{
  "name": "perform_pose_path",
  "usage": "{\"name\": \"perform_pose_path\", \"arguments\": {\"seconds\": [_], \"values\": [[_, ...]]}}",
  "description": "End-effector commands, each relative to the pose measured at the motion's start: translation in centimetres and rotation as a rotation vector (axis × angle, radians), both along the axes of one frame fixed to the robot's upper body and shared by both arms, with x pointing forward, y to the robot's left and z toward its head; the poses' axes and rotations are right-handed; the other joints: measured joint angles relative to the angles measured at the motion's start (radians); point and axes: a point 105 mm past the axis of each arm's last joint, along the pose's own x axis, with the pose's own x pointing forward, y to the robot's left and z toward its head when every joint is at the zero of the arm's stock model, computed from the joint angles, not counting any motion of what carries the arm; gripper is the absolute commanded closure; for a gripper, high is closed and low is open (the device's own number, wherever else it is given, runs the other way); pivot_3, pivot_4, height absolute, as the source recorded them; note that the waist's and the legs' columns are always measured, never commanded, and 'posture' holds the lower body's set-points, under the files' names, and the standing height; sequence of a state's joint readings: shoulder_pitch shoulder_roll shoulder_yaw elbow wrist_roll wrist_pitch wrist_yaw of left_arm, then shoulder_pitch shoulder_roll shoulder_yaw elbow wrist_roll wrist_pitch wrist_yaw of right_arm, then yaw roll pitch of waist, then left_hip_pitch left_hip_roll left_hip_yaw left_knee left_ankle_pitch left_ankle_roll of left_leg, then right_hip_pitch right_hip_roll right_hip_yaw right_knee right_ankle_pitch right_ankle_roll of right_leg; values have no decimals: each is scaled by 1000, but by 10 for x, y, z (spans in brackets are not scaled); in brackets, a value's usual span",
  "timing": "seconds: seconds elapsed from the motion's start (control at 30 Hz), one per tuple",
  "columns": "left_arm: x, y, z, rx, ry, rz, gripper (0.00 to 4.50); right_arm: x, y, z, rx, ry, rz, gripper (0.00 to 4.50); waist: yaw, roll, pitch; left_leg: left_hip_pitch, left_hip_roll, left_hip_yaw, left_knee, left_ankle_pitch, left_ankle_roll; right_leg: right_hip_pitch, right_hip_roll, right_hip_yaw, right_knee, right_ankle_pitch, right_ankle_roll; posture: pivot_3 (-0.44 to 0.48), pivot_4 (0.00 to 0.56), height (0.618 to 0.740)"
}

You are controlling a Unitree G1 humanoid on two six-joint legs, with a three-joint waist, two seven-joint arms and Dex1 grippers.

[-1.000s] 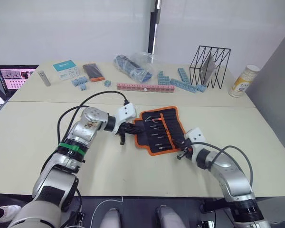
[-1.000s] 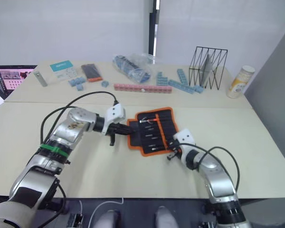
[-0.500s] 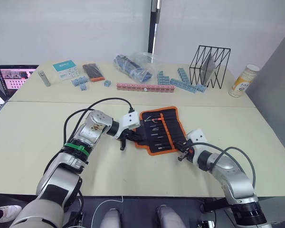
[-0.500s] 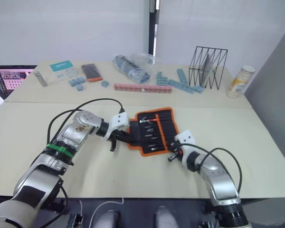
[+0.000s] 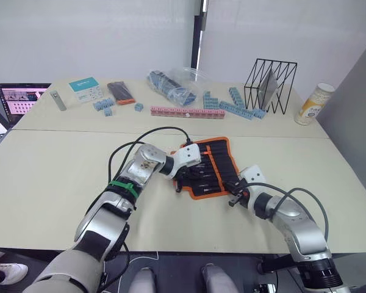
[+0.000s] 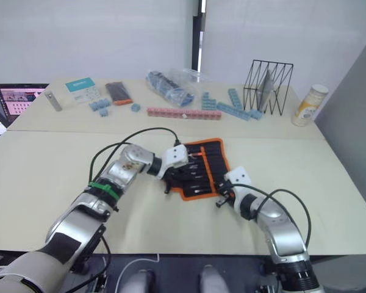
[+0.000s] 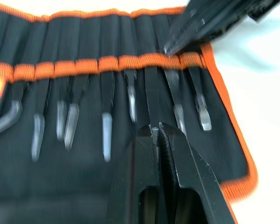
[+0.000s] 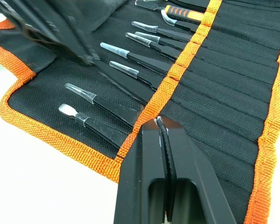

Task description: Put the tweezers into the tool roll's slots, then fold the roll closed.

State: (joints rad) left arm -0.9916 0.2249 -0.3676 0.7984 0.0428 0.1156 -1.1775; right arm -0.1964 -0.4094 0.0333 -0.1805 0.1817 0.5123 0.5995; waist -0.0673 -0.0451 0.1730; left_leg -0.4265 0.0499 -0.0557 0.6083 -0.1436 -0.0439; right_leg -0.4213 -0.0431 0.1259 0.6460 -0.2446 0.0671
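Note:
The tool roll (image 5: 215,160) lies open on the table, black with orange trim. Several tweezers (image 7: 106,135) sit tucked under its orange band (image 7: 84,66), tips pointing out. My left gripper (image 7: 157,127) hovers over the roll's inner face, shut on one slim black tweezers (image 7: 151,95) whose far end reaches the band's slots (image 7: 151,60). In the head view it (image 5: 180,180) is at the roll's near left part. My right gripper (image 8: 158,122) is shut, its tips resting on the orange band (image 8: 186,56) near the roll's near right edge (image 5: 233,199).
At the back stand a black wire rack (image 5: 269,85), a yellow bottle (image 5: 312,104), a pink block strip (image 5: 186,112), blue blocks (image 5: 235,105), a plastic bag (image 5: 171,82) and a small black case (image 5: 119,93). A laptop (image 5: 21,101) sits far left.
My left gripper has moved right, from the roll's left edge onto its inner face. The right gripper has stayed at the near right edge.

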Motion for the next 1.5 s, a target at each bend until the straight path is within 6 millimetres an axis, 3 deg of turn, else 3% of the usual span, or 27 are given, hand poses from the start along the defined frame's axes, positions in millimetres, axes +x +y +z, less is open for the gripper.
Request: {"name": "perform_pose_path", "arguments": {"seconds": [0.03, 0.17, 0.37, 0.5, 0.67, 0.8, 0.83, 1.1, 1.2, 1.3, 1.5], "values": [[1, -21, 11, -33, -51, -49, 4481, -3, 7, -1, 5, 8, 24, 4500, 0, 0, 0, 0, 0, 0, 0, 0, 0, 0, 0, 0, 0, 0, 0, 0, 150, 740], [1, -33, 8, -27, -59, -71, 4481, -5, 5, -1, 6, 6, 11, 4500, 2, 0, 0, 0, 0, 0, 0, 0, 0, 0, 0, 0, 0, 0, 1, 0, 150, 740], [6, -29, 8, -20, -64, -43, 4481, -6, 3, -2, 6, 7, 0, 4500, 4, 0, 0, 0, -1, -1, 1, 0, 0, 1, 0, 0, 0, 0, 1, 0, 150, 740], [6, -20, 17, -70, -18, -27, 3155, -5, 4, -1, 8, 6, 2, 4500, 4, 0, 0, -1, -1, -1, 1, 0, 0, 0, 0, 0, 0, 0, 1, 0, 150, 740], [3, -5, 46, -107, -49, -46, 1527, -3, 6, -1, 4, 12, 33, 4500, -5, 1, 0, -1, -1, -1, 0, 0, 0, 0, 0, 0, 0, 0, 1, 0, 150, 740], [-1, 27, 72, -161, -70, -4, 159, -1, 9, 26, -18, -25, 101, 4500, -10, 3, 2, 0, 0, -1, 0, 0, 0, 0, 0, 1, 1, 0, 1, 0, 150, 740], [0, 39, 77, -184, -70, 28, 39, -1, 11, 35, -23, -41, 122, 4500, -9, 3, 2, 0, 0, -1, -1, 0, 0, -1, 0, 1, 1, 0, 1, 0, 150, 740], [-14, 120, 81, -315, -69, 225, 39, -2, 31, 79, 27, -77, 268, 4500, -2, 4, 3, -1, 0, -1, 0, 0, 0, -1, 0, 0, 1, 0, 1, 0, 150, 740], [-22, 148, 83, -348, -95, 308, 0, -4, 45, 85, 41, -64, 320, 3700, -2, 4, 3, -1, 0, -1, 0, 0, 0, -1, 0, 0, 1, 0, 1, 0, 150, 740], [-30, 165, 89, -425, -115, 372, 0, -6, 60, 83, 38, -49, 367, 2601, 3, 4, 3, -1, 0, -1, 0, 0, 0, -1, 0, -1, 1, 0, 1, 0, 150, 740], [-58, 185, 73, -442, -104, 454, 0, 3, 84, 60, -75, -99, 372, 594, -2, 4, 3, -1, 1, -1, 0, 0, 0, -1, 0, -1, 1, 0, 0, 0, 150, 740]]}}
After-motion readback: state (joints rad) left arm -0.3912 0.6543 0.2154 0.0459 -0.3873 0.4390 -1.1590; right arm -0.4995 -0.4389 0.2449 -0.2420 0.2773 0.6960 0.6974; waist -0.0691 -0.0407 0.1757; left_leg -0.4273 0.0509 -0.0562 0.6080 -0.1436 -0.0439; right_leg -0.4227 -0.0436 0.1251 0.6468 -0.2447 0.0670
